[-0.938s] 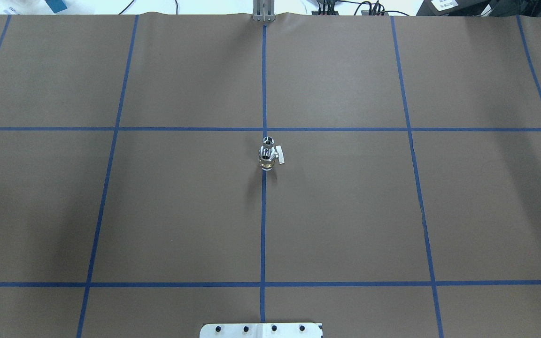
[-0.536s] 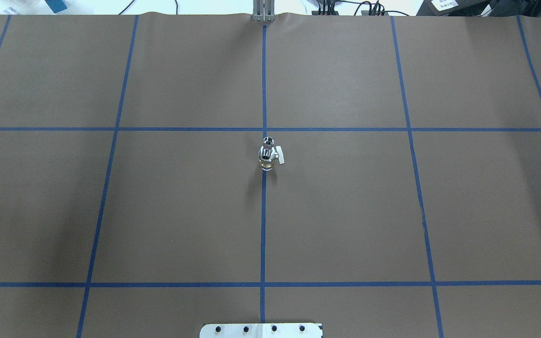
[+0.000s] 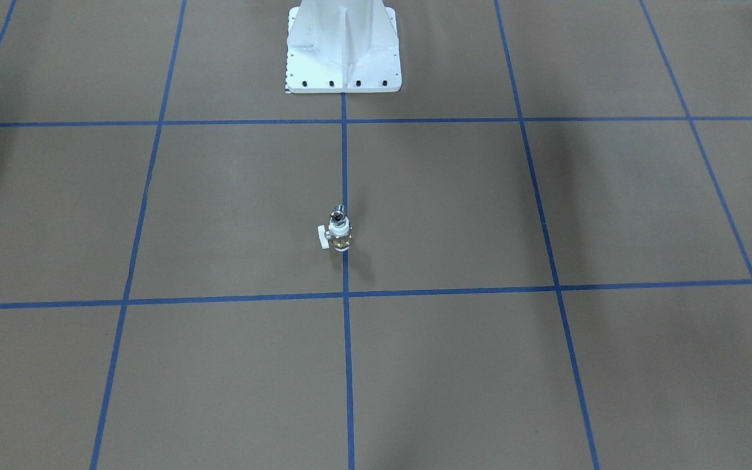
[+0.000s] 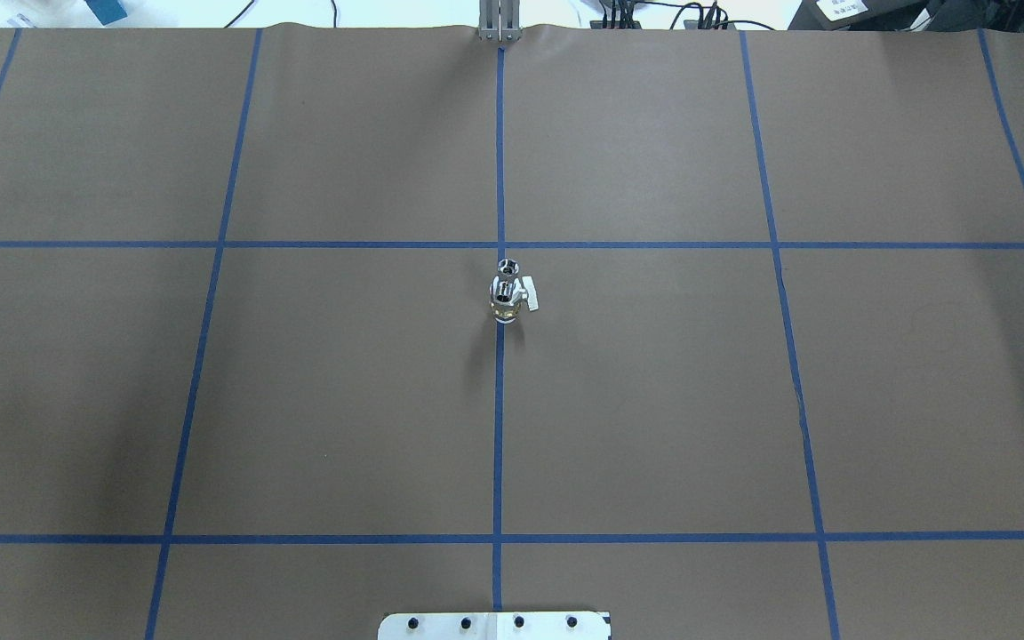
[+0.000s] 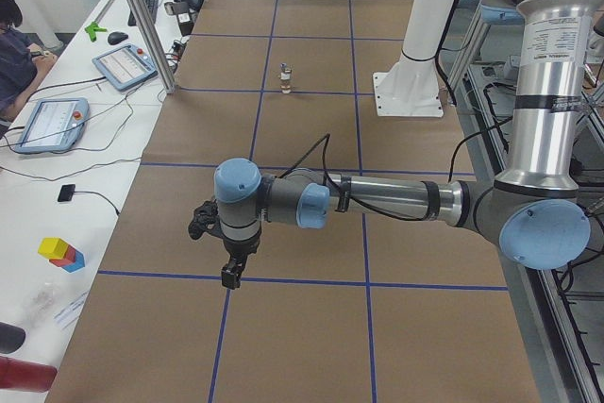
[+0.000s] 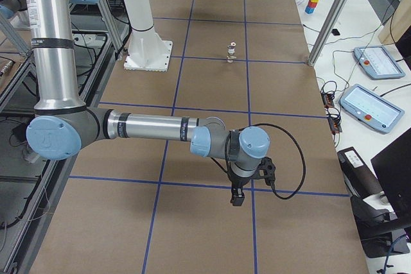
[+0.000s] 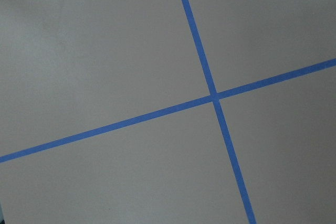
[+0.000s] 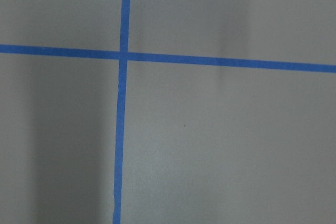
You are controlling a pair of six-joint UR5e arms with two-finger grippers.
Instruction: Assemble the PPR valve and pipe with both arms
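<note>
The PPR valve [image 4: 505,304], with a brass body and a white side handle, stands upright on the centre blue line. It also shows in the front view [image 3: 339,237]. The silver pipe [image 4: 508,267] sits on top of it [image 3: 337,214]. Both are far from the arms. My left gripper [image 5: 229,276] hangs over the brown mat at the table's left end. My right gripper [image 6: 236,197] hangs over the mat at the right end. Both show only in the side views, so I cannot tell if they are open or shut. The wrist views show only mat and blue tape.
The white pedestal [image 3: 343,52] stands at the robot's side of the table. A metal post [image 5: 142,25], tablets [image 5: 52,125] and coloured blocks [image 5: 61,252] lie past the table's far edge. More tablets [image 6: 369,107] show in the right-side view.
</note>
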